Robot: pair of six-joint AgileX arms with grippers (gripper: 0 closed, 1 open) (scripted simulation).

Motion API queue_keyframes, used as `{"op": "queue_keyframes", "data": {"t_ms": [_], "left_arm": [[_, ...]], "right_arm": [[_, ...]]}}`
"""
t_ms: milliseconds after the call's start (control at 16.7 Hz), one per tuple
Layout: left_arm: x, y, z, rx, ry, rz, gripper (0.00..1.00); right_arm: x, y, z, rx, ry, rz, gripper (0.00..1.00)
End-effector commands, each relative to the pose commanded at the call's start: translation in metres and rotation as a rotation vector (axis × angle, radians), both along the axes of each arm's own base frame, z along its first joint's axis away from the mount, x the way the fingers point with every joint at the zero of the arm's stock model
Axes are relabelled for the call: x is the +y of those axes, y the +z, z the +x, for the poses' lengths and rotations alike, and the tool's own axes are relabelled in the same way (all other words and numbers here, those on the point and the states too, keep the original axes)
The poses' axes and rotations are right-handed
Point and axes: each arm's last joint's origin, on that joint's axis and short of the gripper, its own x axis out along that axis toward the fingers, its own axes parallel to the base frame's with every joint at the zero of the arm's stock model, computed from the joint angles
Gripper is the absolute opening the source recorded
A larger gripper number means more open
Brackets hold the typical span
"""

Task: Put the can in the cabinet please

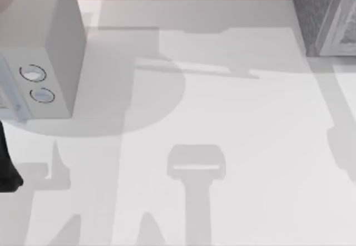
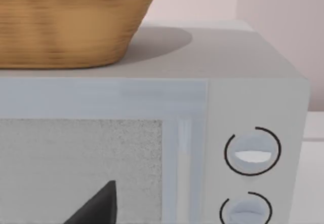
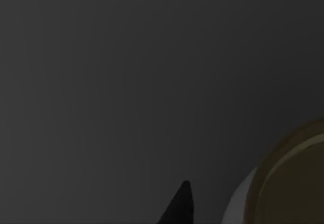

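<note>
Desk point(image 1: 233, 118) surface runs pale between two units. At its left stands a pale box with two round dials point(image 1: 39, 62), a wicker basket point(image 2: 66, 21) on top; the left arm point(image 1: 6, 162) sits at that edge, its hand point(image 2: 98, 206) facing the box, grip state I cannot tell. At far right stands the grey speckled cabinet point(image 1: 320, 12). The right wrist view is dark.

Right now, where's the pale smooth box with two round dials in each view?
Top view: the pale smooth box sits at the table's left side, cut off by the picture's edge.
Left wrist view: its front panel is seen close up, with a woven tan basket on top.
Right wrist view: dark.
Shared landmark: the two round dials.
</note>
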Motion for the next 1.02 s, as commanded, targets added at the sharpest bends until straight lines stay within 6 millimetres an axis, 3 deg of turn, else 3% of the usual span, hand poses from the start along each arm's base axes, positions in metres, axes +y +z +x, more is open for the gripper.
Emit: {"op": "queue_keyframes", "data": {"t_ms": [660,1020], "left_arm": [[0.0000,0.0000,0.0000,0.000,0.000,0.000,1.00],[0.0000,0.0000,0.0000,0.000,0.000,0.000,1.00]], "right_arm": [[0.0000,0.0000,0.0000,0.000,0.000,0.000,0.98],[0.0000,0.0000,0.0000,0.000,0.000,0.000,1.00]]}}
